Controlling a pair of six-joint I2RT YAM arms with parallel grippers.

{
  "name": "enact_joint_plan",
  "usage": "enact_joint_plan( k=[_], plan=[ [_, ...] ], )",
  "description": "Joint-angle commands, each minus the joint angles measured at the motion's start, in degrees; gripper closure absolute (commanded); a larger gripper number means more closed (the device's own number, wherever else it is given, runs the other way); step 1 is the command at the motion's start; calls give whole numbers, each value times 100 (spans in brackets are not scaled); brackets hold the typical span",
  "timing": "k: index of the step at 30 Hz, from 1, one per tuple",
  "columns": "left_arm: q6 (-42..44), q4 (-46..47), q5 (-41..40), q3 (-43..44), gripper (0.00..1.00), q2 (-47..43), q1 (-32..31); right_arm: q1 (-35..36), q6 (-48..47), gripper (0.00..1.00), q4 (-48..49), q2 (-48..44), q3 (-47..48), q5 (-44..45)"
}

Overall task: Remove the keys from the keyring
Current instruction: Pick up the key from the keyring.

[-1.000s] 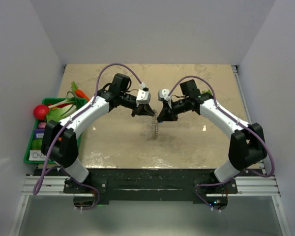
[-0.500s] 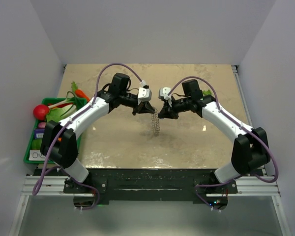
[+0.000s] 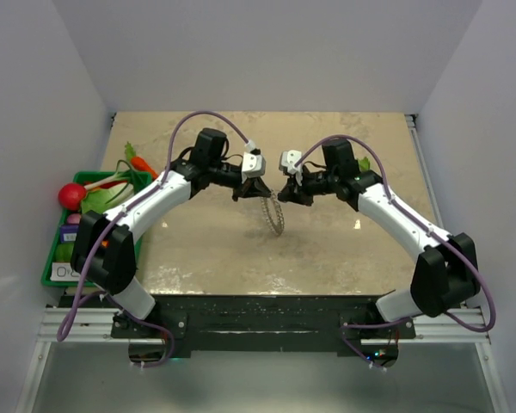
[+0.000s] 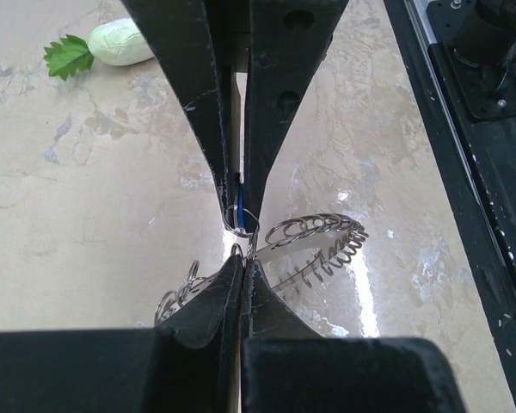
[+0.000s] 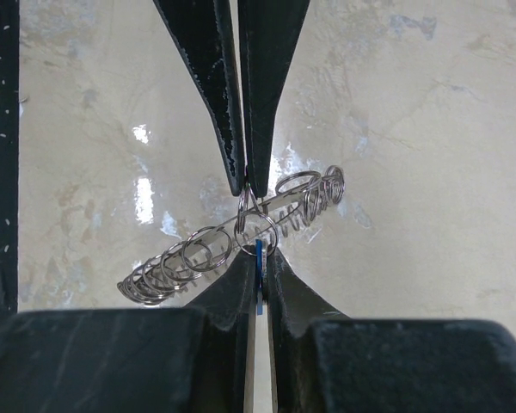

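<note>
1. Left gripper (image 4: 242, 258): fingers pinched shut on a strand of the keyring (image 5: 185, 258).
2. Right gripper (image 5: 260, 249): fingers closed on the blue-headed key (image 5: 259, 274), tips almost meeting the left gripper's.
3. Keyring: grey coiled loop, slung between both grippers over the middle of the table (image 3: 344, 249).
4. Key: joined to the keyring by a small ring, not yet off.
</note>
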Motion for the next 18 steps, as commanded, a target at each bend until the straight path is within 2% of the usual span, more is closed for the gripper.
enact_joint_plan(
  k=[1,18],
  plan=[
    [-99,198,192,-40,100,-255,-34,1,120,100,438,-280,-50,230],
    [-161,251,210,-57,98,-229,-34,1,304,100,798,-526,-208,423]
  ],
)
